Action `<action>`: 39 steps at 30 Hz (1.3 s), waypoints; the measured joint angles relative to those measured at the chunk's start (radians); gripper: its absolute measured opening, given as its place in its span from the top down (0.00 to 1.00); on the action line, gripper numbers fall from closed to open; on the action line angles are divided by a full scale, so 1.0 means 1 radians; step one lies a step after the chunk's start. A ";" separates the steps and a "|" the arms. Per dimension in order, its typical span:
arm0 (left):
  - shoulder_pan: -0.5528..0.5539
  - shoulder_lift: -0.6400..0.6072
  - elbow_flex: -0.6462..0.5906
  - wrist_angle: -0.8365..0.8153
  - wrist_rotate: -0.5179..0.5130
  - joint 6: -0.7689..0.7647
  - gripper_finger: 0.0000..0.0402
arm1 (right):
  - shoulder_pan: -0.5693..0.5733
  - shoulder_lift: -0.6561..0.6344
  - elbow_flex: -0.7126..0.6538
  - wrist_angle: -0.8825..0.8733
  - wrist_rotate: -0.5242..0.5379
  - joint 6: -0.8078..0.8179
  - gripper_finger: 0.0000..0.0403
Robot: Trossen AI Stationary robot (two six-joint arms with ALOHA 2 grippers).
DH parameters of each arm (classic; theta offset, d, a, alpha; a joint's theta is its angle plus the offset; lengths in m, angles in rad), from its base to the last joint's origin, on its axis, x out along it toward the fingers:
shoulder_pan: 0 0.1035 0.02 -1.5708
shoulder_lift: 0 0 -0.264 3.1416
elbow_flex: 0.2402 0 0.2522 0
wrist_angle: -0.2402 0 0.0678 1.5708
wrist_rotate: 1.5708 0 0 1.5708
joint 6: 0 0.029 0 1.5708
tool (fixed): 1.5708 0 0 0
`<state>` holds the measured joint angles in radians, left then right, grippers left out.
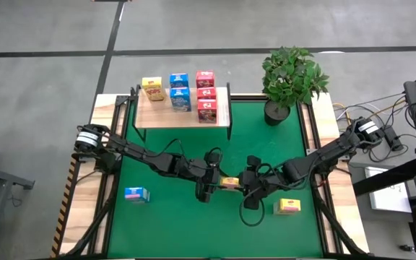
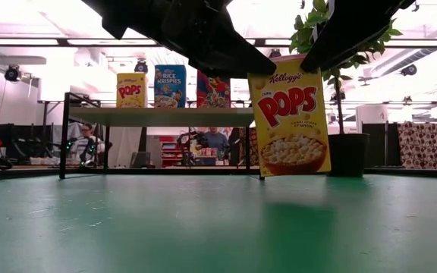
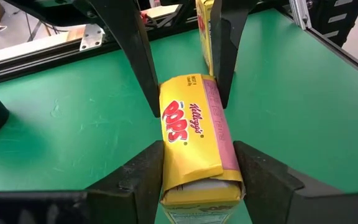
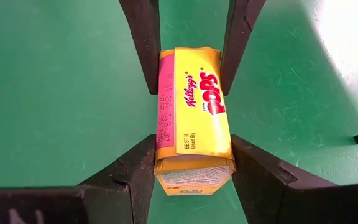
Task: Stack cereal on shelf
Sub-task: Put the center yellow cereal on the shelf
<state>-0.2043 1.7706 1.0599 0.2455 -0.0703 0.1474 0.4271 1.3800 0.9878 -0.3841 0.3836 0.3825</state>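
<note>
Held box: yellow cereal box point(image 1: 230, 182), upright above the green mat point(image 1: 179, 217), near the middle of the table, well apart from the shelf point(image 1: 154, 115).
Left gripper point(image 3: 194, 158): fingers against both sides of the yellow box, pinching it at one end.
Right gripper point(image 4: 194, 155): fingers against the same box, pinching it at the other end.
Step in hand: probably a handover between the two arms, both clamping the same box at once.
Risk, crushing: thin cardboard squeezed from two ends; too much pressure may dent it.
Risk, tearing or twisting: if one arm pulls away before the other releases, possible skewing in the grip.
Risk, dropping: if both release together, a fall to the mat, maybe onto its side.
Risk, at the shelf: little free room in the rows; possible knocking over of a standing box.
Count, on the shelf: six boxes in three columns: one yellow point(image 1: 152, 88), two blue point(image 1: 180, 91), three pink-red point(image 1: 206, 94).
Count, on the mat: one blue box point(image 1: 136, 193) on the left side, one yellow box point(image 1: 289, 206) on the right side.
Count, in the grippers: one yellow box.
Count, in total: nine boxes; of the pink-red ones, three.
</note>
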 joint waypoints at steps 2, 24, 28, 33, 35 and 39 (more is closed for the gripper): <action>0.000 0.000 0.000 0.000 0.000 0.000 0.58 | 0.000 0.000 0.000 0.001 0.000 0.008 0.56; -0.001 -0.180 0.000 -0.221 0.006 0.017 0.58 | 0.000 -0.138 0.068 0.008 -0.042 -0.183 0.33; -0.002 -0.293 0.000 -0.359 0.007 0.028 0.58 | -0.002 -0.193 0.069 0.046 -0.016 -0.301 0.36; 0.003 -0.466 0.002 -0.534 -0.006 0.074 0.58 | -0.002 -0.231 0.066 0.094 -0.016 -0.396 0.38; 0.005 -0.529 0.002 -0.598 -0.036 0.093 0.58 | -0.003 -0.234 0.066 0.112 -0.016 -0.416 0.38; 0.009 -0.652 0.001 -0.712 -0.154 0.111 0.58 | -0.004 -0.228 0.064 0.118 -0.016 -0.435 0.38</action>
<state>-0.1951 1.1184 1.0611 -0.4664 -0.2243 0.2586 0.4229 1.1522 1.0515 -0.2662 0.3674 -0.0525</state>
